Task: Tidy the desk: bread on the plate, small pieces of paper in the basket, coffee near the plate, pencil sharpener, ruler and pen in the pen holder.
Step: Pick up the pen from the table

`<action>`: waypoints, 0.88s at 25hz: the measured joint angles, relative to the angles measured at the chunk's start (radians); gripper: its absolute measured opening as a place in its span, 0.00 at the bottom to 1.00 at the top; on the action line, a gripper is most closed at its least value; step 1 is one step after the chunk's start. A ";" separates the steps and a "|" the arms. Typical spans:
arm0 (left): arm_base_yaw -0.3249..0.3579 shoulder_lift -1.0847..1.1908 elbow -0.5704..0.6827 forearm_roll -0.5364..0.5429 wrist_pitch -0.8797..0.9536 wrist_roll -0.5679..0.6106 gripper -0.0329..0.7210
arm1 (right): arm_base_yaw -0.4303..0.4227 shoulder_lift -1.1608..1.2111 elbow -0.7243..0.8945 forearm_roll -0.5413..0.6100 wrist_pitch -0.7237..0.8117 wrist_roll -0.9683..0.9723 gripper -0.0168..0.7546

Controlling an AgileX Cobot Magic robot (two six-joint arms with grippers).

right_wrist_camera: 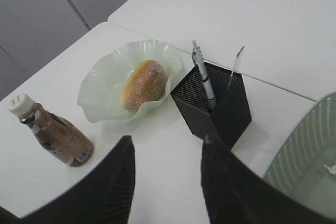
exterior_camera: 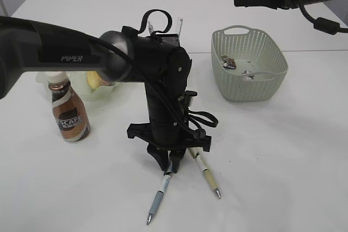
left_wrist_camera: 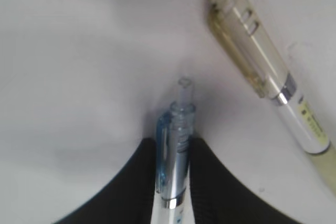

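With the left end effector [left_wrist_camera: 176, 182] closing its fingers around the blue pen [left_wrist_camera: 176, 156] on the surface, the pen step is in hand — next, lift it toward the pen holder [right_wrist_camera: 215, 106] — right end effector [right_wrist_camera: 168, 182] idles half open, empty.

blue pen [left_wrist_camera: 176, 150] | pale green basket [exterior_camera: 250, 82] | black mesh holder [right_wrist_camera: 215, 106]
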 joint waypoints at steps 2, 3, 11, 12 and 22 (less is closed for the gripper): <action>0.000 0.000 0.000 0.000 0.000 0.003 0.25 | 0.000 0.000 0.000 0.000 0.000 0.000 0.43; 0.000 0.000 0.000 0.000 -0.002 0.004 0.24 | 0.000 0.000 0.000 0.000 0.000 0.000 0.43; 0.000 0.000 -0.002 -0.002 -0.002 0.026 0.18 | 0.000 0.000 0.000 0.000 0.000 0.000 0.43; 0.000 0.000 -0.002 -0.002 -0.002 0.026 0.18 | 0.000 0.000 0.000 0.000 0.000 0.000 0.43; 0.000 -0.022 0.002 0.023 -0.002 0.029 0.18 | 0.000 0.000 0.000 0.000 0.000 0.000 0.43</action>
